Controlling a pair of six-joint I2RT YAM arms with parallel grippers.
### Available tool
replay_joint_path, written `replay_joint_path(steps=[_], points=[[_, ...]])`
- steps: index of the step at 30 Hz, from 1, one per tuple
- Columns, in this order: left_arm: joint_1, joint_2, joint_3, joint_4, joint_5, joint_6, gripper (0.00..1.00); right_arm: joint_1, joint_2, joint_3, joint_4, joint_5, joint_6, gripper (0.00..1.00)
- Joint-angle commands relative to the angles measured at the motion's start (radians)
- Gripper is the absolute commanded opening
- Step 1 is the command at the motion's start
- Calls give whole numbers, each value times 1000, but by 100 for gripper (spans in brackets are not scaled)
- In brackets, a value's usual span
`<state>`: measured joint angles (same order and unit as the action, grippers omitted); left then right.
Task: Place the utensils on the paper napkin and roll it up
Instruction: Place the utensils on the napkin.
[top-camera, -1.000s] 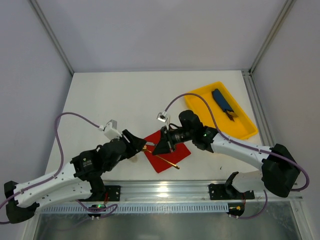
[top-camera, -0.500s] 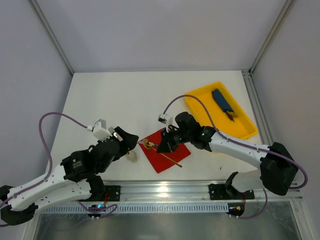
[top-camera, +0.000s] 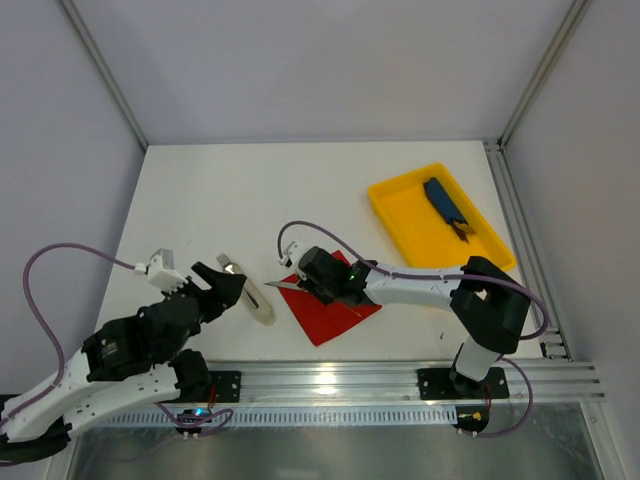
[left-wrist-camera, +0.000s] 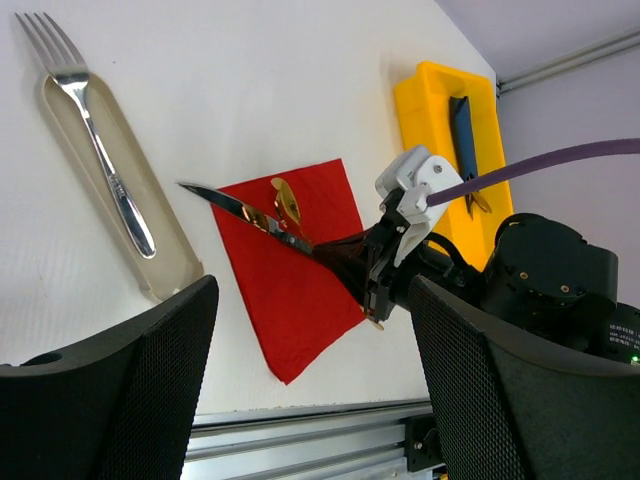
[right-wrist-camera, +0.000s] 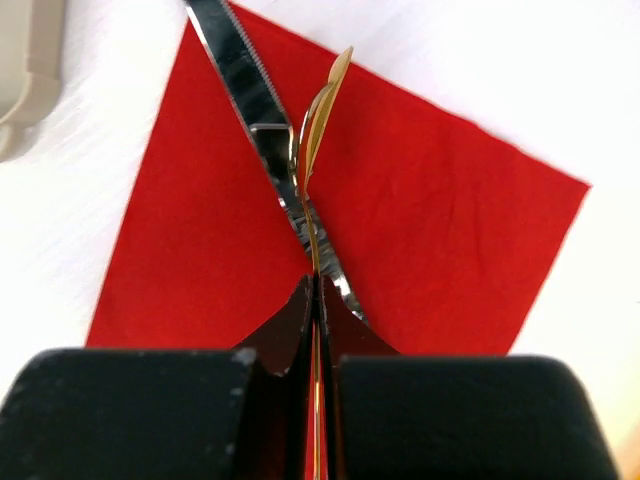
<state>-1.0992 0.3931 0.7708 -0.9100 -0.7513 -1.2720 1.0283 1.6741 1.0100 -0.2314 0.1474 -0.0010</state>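
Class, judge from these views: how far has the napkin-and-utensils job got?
Done: a silver serrated knife appears to lie across the flat red square paper napkin. In hand: the right gripper is shut on the slim gold metal spoon, over the napkin. To do: the shiny metal fork lies on the pale beige sleeve, off the napkin; nothing is rolled.

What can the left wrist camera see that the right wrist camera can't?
Only the left wrist view shows the fork, the yellow tray with the blue thing in it, and the left fingers, standing open. Only the right wrist view shows, close up, the right fingers pinching the spoon by its handle, and the tiny teeth along the knife. Both show the red napkin, the knife lying on it, the gold spoon, and at least a bit of the beige sleeve.
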Motion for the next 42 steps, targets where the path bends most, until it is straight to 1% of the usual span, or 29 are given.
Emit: replay_joint_path(steps=[1,7,9,11,16,22,28,42], points=[[1,-8,19,-39,-30,26,78,24,3,53,109,217,-96,4],[1,-26,18,-53,-39,46,79,85,4,44,162,291,-188,4],[1,-36,15,-46,-36,54,79,104,4,27,211,325,-257,4],[1,-40,9,-46,-36,57,79,122,6,4,268,322,-310,3],[1,-51,4,-53,-45,60,79,148,53,-11,329,360,-398,3],[-1,-56,-1,-50,-51,62,79,159,98,-66,461,423,-503,4],[-1,-48,-5,-33,-54,72,80,164,187,-65,540,483,-611,4],[1,-63,-1,-50,-59,74,81,168,231,-59,601,480,-645,4]])
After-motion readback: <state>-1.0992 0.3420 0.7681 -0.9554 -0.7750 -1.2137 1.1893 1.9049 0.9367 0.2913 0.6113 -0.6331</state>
